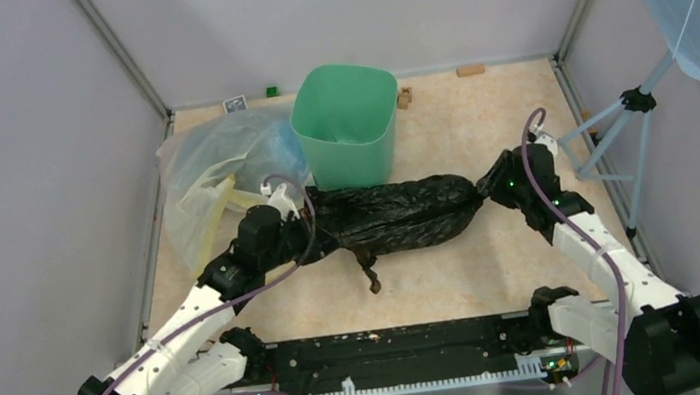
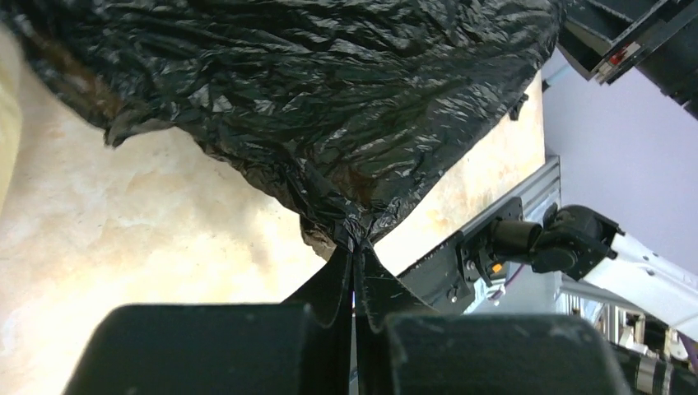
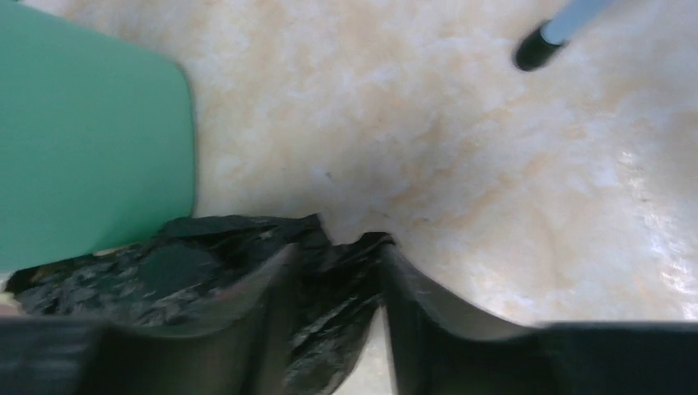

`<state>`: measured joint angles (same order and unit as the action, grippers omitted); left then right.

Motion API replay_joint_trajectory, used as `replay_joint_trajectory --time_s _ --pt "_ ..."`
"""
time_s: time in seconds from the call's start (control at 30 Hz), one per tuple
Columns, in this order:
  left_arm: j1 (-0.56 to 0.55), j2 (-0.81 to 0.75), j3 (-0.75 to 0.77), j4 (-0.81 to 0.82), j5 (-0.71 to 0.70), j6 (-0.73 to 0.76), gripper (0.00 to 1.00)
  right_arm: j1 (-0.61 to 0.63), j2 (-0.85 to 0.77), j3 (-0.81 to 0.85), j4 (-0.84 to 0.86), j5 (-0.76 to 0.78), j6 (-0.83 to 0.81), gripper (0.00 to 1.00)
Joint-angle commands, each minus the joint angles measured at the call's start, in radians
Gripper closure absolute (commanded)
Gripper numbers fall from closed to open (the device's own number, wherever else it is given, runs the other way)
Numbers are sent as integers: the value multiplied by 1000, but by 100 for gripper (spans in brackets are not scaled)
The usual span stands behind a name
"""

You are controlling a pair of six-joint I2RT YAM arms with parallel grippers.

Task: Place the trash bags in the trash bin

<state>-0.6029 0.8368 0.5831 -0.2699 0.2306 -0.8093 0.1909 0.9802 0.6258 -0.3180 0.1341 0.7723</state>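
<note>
1. A pale, mottled desk (image 1: 479, 131) sits between grey walls.
2. My left gripper (image 2: 354, 284) is clenched on a pinch of the trash bags (image 1: 393, 214). My right gripper (image 3: 337, 280) grasps their other end.
3. The trash bin (image 1: 347, 122) stands upright just behind the trash bags, with a clear bag (image 1: 211, 164) beside it.

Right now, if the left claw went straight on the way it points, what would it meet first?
The black trash bag that the left claw pinches; its bulk lies directly ahead. Depth beyond is unclear.
</note>
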Motion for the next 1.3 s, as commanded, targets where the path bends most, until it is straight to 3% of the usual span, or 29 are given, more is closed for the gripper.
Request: replay_joint_trajectory --time_s 0.0,0.1,0.23,0.4,0.73,0.77,0.87,1.0,1.13,1.2,1.27 --pt "7 27 57 61 142 71 100 -16 -75 22 104 -264 -278 45" --pt "7 36 64 83 165 94 100 -16 -148 5 126 -360 -334 31" --pt "8 39 72 66 157 126 100 -16 -158 23 90 -408 -366 25" --pt "7 42 72 52 157 152 100 -11 -45 60 60 -503 -408 21" --pt "8 54 61 52 166 189 100 240 201 189 -27 -214 -491 18" --pt "7 56 60 48 166 195 100 245 217 193 -27 -193 -484 21" --pt "7 66 56 48 163 219 100 244 246 193 -17 -140 -458 47" --pt "8 85 27 57 135 252 99 243 251 200 -12 -90 -420 96" --pt "6 104 27 57 126 286 93 241 225 222 -18 -76 -389 100" --pt "7 104 30 56 143 308 79 232 215 234 -27 -70 -367 100" --pt "6 100 28 59 195 330 58 217 208 243 -33 -80 -348 100"
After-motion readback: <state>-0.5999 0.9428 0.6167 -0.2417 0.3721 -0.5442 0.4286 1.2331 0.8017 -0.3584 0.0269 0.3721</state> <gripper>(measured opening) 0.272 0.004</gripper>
